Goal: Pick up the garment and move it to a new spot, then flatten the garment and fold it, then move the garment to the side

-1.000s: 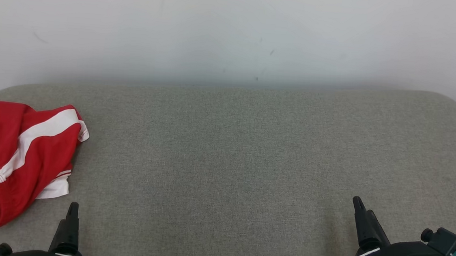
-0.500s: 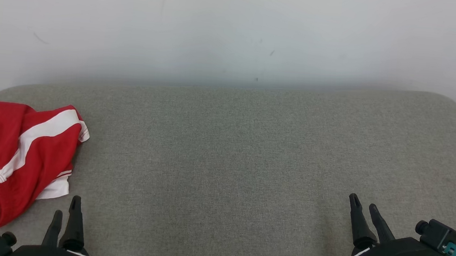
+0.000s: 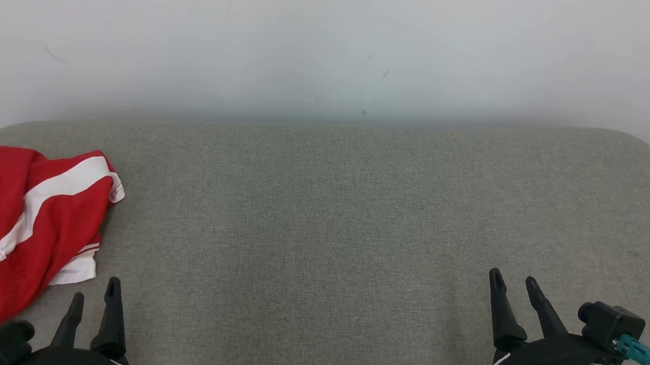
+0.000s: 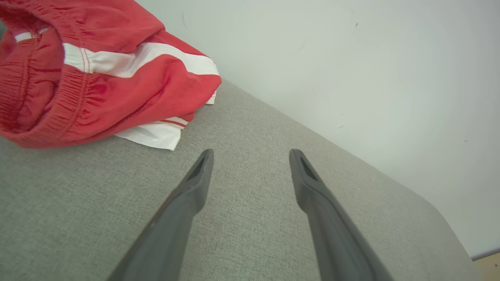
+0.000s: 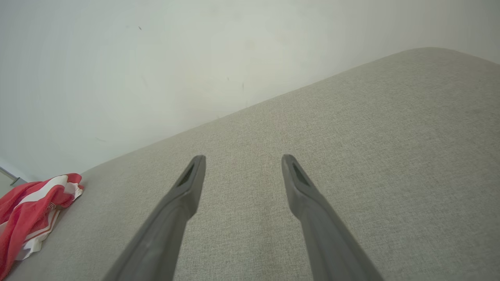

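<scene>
The garment (image 3: 20,228) is a pair of red shorts with white stripes, lying crumpled at the far left of the grey fabric surface (image 3: 328,217). It also appears in the left wrist view as the garment (image 4: 90,78) at the upper left, and small in the right wrist view as the garment (image 5: 31,210) at the lower left. My left gripper (image 3: 95,291) stands open just right of and below the shorts, apart from them, with nothing between its fingers (image 4: 195,187). My right gripper (image 3: 513,279) is open at the lower right, far from the cloth.
A white wall (image 3: 336,44) rises right behind the grey surface. The surface's rounded back corners show at the left and right. Wide bare fabric lies between the two grippers.
Both grippers have turned so that both fingers of each now show spread apart, and they have shifted slightly. The garment has not moved.
</scene>
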Controlling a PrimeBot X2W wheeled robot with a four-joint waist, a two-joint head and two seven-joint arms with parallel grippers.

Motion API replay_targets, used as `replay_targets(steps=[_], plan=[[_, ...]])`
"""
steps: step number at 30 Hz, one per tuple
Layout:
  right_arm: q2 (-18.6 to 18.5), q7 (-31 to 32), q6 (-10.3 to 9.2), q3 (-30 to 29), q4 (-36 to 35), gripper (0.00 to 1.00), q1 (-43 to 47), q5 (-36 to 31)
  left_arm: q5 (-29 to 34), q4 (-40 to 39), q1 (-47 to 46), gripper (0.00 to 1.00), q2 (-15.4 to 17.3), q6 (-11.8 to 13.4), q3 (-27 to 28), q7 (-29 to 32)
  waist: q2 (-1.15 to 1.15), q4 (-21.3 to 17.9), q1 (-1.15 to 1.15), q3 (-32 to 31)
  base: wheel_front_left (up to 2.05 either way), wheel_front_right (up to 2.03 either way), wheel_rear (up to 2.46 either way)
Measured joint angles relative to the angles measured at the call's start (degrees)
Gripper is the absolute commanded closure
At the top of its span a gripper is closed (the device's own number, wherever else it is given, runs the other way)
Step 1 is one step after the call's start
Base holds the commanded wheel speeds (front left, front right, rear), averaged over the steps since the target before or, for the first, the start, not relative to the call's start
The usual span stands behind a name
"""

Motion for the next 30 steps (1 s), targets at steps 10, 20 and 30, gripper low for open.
replay_targets(steps=[10, 20, 30], plan=[[-0.8, 0.5, -1.54, 0.7, -3.2, 0.0, 0.0, -10.0, 11.6, -4.4, 1.1, 0.0, 1.4, 1.5, -1.6, 1.1, 0.0, 0.1, 0.0, 0.2, 0.0, 0.0, 0.0], [-0.9, 1.0, -2.99, 1.7, -5.9, 0.0, 0.0, -18.2, 22.5, -8.2, 1.1, 0.0, 3.3, 2.8, -2.6, 2.5, 0.0, 0.2, 0.0, 0.7, 0.0, 0.0, 0.0], [-0.8, 1.3, -3.55, 0.1, -7.4, 0.0, 0.0, -21.8, 27.1, -10.3, 2.4, 0.0, 3.7, 3.5, -2.0, 4.1, 0.0, -0.2, 0.0, 0.8, 0.0, 0.0, 0.0]])
